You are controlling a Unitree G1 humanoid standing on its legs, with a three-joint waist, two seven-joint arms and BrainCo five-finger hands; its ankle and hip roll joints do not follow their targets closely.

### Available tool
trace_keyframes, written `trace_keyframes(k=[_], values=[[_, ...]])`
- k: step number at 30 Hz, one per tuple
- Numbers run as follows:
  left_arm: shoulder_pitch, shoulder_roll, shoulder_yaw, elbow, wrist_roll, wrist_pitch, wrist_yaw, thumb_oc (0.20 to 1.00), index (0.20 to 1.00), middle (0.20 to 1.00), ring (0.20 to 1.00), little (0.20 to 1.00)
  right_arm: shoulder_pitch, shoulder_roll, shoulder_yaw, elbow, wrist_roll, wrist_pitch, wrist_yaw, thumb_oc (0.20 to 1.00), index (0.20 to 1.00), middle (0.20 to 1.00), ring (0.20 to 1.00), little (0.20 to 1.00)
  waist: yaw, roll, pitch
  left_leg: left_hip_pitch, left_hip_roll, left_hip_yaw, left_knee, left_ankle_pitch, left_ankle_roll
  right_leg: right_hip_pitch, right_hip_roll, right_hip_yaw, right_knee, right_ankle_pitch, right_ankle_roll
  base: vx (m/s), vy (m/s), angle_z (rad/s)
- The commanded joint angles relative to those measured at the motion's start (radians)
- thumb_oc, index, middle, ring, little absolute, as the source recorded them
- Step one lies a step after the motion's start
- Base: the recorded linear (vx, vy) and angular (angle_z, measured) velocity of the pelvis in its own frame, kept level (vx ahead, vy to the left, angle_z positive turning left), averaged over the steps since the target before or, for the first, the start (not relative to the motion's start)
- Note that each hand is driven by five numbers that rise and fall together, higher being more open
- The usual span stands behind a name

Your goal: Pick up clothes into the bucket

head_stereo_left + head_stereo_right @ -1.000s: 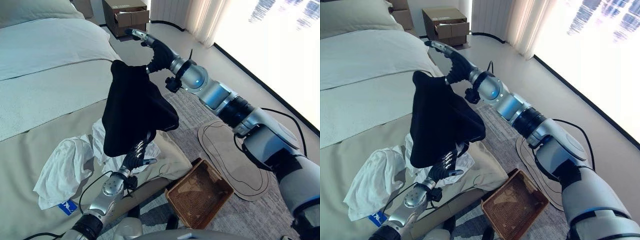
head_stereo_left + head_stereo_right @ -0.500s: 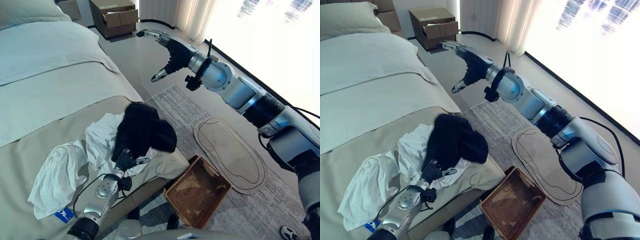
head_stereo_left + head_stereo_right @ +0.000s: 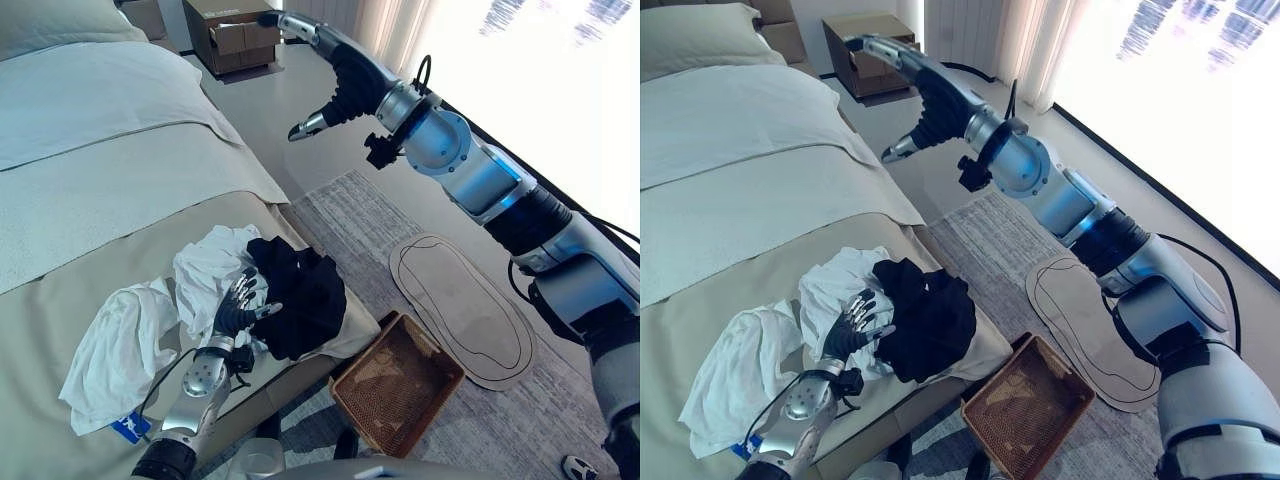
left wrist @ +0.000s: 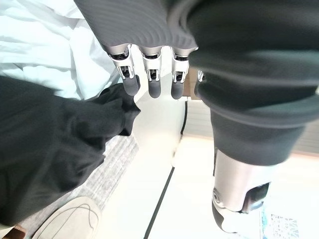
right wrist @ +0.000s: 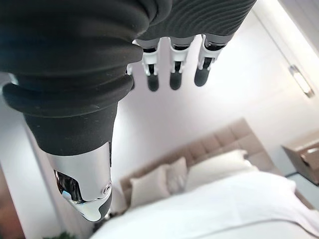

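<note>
Clothes on the near corner of the bed (image 3: 110, 200): one black garment (image 3: 303, 295), crumpled in a heap at the mattress edge, and white garments (image 3: 125, 335) bunched beside it, one spread toward the foot of the beige cover, another piled against the black heap. Left hand (image 3: 238, 305): raised over the white pile just beside the black garment, fingers (image 4: 152, 84) straight and spread, holding nothing; in its wrist view the fingertips sit at the edge of the black cloth, and I cannot tell whether they touch it. Right hand (image 3: 335, 75): lifted high above the floor, well apart from the clothes, arm stretched out toward the bedside cabinet; fingers extended and relaxed, empty. Woven basket (image 3: 400, 385): brown, rectangular, standing on the grey rug (image 3: 370, 215) below the corner of the bed, close under the black garment, nothing in it. Oval beige mat (image 3: 460, 310): flat on the rug beside the basket. Bedside cabinet: drawer pulled open, on the floor past the head of the bed, near the curtain (image 3: 395, 25). Pillow (image 3: 60, 20): at the head of the bed.
</note>
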Motion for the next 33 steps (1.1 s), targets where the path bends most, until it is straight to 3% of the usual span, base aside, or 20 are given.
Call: trace_keyframes(k=[1, 6, 14, 18, 19, 26, 33], values=[[-0.009, 0.042, -0.009, -0.067, 0.080, -0.062, 0.017, 1.000, 1.000, 1.000, 1.000, 1.000, 0.037, -0.042, -0.091, -0.054, 0.072, -0.060, -0.064, 1.000, 1.000, 1.000, 1.000, 1.000, 0.023, -0.039, -0.044, -0.011, 0.067, -0.003, 0.040, -0.064, -0.004, -0.055, -0.128, -0.015, 0.027, 0.114, 0.096, 0.00, 0.000, 0.00], [-0.054, 0.108, -0.027, -0.032, 0.391, -0.057, 0.086, 1.000, 1.000, 1.000, 1.000, 1.000, 0.307, -0.042, -0.266, -0.151, 0.073, -0.081, -0.087, 1.000, 1.000, 1.000, 1.000, 1.000, -0.003, -0.020, -0.040, -0.004, 0.066, 0.006, 0.038, -0.070, -0.001, -0.057, -0.129, -0.003, 0.030, 0.110, 0.099, 0.00, 0.000, 0.00], [-0.165, 0.197, -0.038, 0.041, 0.635, -0.070, 0.154, 1.000, 1.000, 1.000, 1.000, 1.000, 0.768, 0.033, -0.467, -0.204, 0.109, -0.118, -0.081, 1.000, 1.000, 1.000, 1.000, 1.000, -0.054, 0.007, -0.021, -0.005, 0.063, 0.021, 0.069, -0.093, 0.005, -0.070, -0.139, 0.014, 0.060, 0.090, 0.106, 0.01, 0.029, -0.06], [-0.243, 0.241, -0.064, 0.086, 0.770, -0.054, 0.206, 1.000, 1.000, 1.000, 1.000, 1.000, 0.969, 0.053, -0.551, -0.196, 0.084, -0.126, -0.081, 1.000, 1.000, 1.000, 1.000, 1.000, -0.089, 0.014, 0.025, -0.032, 0.059, 0.025, 0.131, -0.118, 0.013, -0.093, -0.148, 0.030, 0.107, 0.070, 0.108, -0.07, 0.024, -0.12], [-0.292, 0.260, -0.081, 0.097, 0.826, -0.044, 0.231, 1.000, 1.000, 1.000, 1.000, 1.000, 1.041, 0.058, -0.582, -0.175, 0.062, -0.128, -0.091, 1.000, 1.000, 1.000, 1.000, 1.000, -0.106, 0.016, 0.070, -0.072, 0.054, 0.024, 0.178, -0.126, 0.016, -0.125, -0.155, 0.038, 0.146, 0.062, 0.107, -0.21, 0.028, -0.13], [-0.461, 0.312, -0.150, 0.138, 0.954, -0.007, 0.303, 1.000, 1.000, 1.000, 1.000, 1.000, 1.155, 0.069, -0.636, -0.121, 0.021, -0.145, -0.116, 1.000, 1.000, 1.000, 1.000, 1.000, -0.165, 0.025, 0.193, -0.257, 0.063, 0.027, 0.349, -0.146, 0.023, -0.306, -0.181, 0.079, 0.281, 0.045, 0.097, -0.17, 0.033, -0.09], [-0.554, 0.311, -0.180, 0.219, 1.005, 0.071, 0.332, 1.000, 1.000, 1.000, 1.000, 1.000, 1.141, 0.100, -0.628, 0.007, 0.041, -0.143, -0.156, 1.000, 1.000, 1.000, 1.000, 1.000, -0.199, 0.035, 0.219, -0.468, 0.065, 0.024, 0.532, -0.191, 0.031, -0.510, -0.175, 0.115, 0.429, 0.009, 0.081, -0.10, 0.020, -0.06]])
